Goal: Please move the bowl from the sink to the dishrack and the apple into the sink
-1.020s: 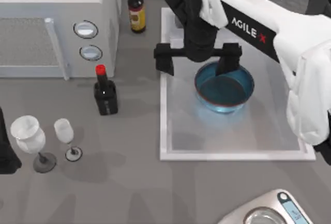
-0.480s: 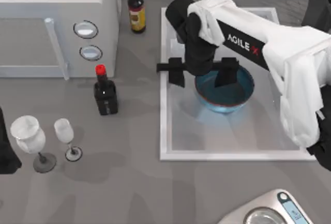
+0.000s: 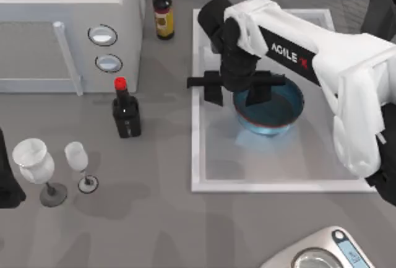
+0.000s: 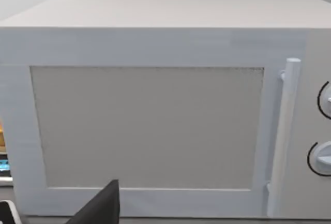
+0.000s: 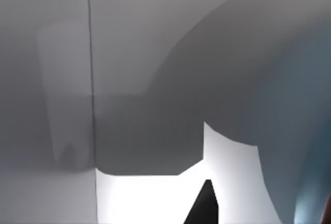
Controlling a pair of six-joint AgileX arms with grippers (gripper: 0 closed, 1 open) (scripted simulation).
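Grey table [image 3: 154, 218], one sink [image 3: 197, 156], one bowl [image 3: 278, 116]

On my top view the bowl [image 3: 272, 112] is glossy blue with a thin reddish-brown rim and dark teal inside, sitting in the white sink [image 3: 199, 156]. My right arm is white with black joints and black gripper [image 3: 235, 90] fingers. The tabletop [image 3: 154, 218] is grey, the microwave [image 3: 68, 26] pale grey, one dark bottle [image 3: 126, 112] red-capped, another [image 3: 163, 12] yellow-labelled.
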